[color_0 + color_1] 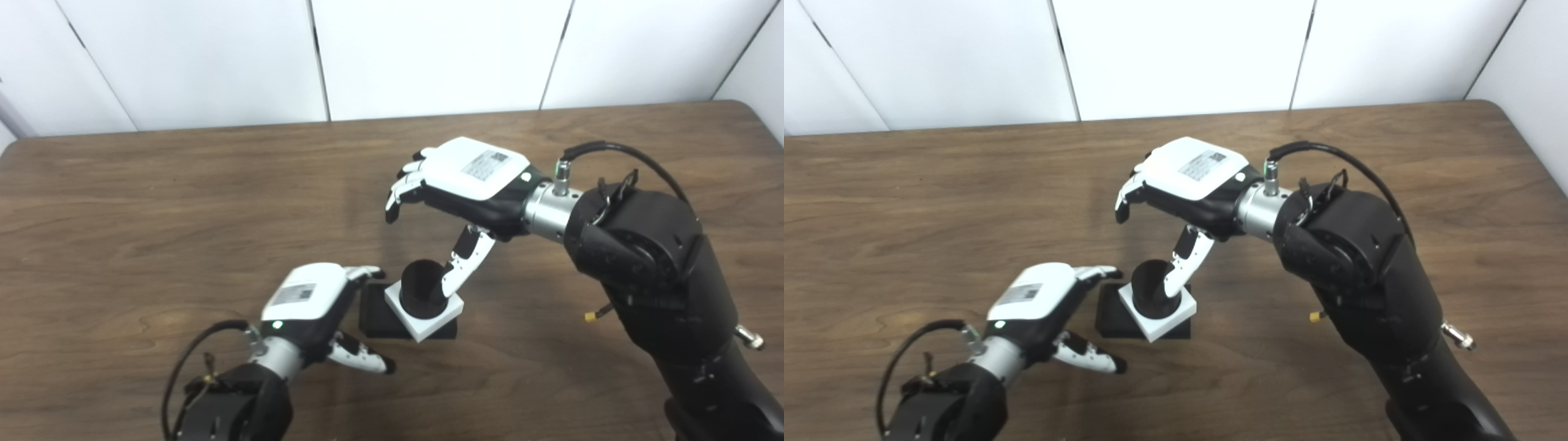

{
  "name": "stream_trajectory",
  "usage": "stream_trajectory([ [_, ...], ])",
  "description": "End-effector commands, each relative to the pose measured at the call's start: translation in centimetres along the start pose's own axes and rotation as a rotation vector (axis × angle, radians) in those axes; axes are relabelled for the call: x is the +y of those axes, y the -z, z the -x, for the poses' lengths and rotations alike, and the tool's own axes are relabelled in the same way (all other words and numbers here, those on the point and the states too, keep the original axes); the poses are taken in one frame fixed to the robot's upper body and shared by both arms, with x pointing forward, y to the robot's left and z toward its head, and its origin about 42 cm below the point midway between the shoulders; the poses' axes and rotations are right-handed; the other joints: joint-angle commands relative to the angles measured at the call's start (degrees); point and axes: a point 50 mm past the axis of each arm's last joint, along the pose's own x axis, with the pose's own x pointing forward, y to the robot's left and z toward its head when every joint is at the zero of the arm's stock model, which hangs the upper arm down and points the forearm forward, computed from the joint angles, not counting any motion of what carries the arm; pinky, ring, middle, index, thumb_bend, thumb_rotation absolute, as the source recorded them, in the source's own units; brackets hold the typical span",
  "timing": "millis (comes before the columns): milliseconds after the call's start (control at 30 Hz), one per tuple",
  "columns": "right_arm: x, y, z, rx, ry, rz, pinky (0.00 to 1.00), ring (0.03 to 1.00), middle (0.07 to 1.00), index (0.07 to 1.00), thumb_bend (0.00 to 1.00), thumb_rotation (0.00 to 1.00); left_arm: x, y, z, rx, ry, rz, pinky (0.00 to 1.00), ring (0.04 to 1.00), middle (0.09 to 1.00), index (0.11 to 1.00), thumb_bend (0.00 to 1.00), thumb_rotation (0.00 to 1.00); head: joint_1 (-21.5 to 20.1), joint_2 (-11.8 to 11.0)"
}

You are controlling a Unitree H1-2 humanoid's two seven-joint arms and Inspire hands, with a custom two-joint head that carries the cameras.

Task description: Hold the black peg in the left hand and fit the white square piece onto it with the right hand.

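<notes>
The black peg (419, 282) stands upright on its flat black base (375, 318) at the table's middle front. The white square piece (430, 320) sits around the peg, lying slightly turned on the base. My right hand (471, 177) hovers above and behind it, open, with fingers curled away to the left. Its thumb (458, 268) points down and rests against the peg's right side. My left hand (306, 297) lies to the left of the base, open. Its fingertips (365, 272) reach the base's left edge and its thumb (364, 357) is spread out in front, apart from the base.
The brown wooden table (184, 202) runs back to a white panelled wall (429, 55). The bulky black right forearm (661, 275) crosses the right side of the table, with a cable looping over its wrist.
</notes>
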Motion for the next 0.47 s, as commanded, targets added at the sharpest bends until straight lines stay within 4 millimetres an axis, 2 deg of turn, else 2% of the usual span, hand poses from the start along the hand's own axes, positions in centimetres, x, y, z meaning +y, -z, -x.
stream_trajectory([
  [0,-1.4,0.0,0.6,0.002,0.083,0.006,0.96,0.902,0.833,0.749,1.0,0.46,1.8,-0.4,0.7,-0.026,-0.103,0.013,0.81,0.88,0.874,0.855,1.0,0.29,-0.1,0.1],
  [167,-1.3,0.8,1.1,0.017,0.086,0.003,0.95,0.897,0.845,0.791,1.0,0.47,3.0,0.2,1.0,-0.038,-0.195,0.062,0.78,0.885,0.89,0.878,1.0,0.3,0.3,-0.3],
  [267,-1.1,1.3,1.4,0.027,0.086,0.005,0.94,0.893,0.849,0.813,1.0,0.49,3.4,0.5,1.1,-0.056,-0.252,0.093,0.75,0.876,0.896,0.888,1.0,0.35,0.4,-0.6],
  [433,-0.7,1.9,2.2,0.04,0.088,-0.009,0.94,0.892,0.851,0.812,1.0,0.51,3.4,0.9,1.3,-0.102,-0.365,0.148,0.7,0.848,0.885,0.891,1.0,0.38,0.5,-0.9],
])
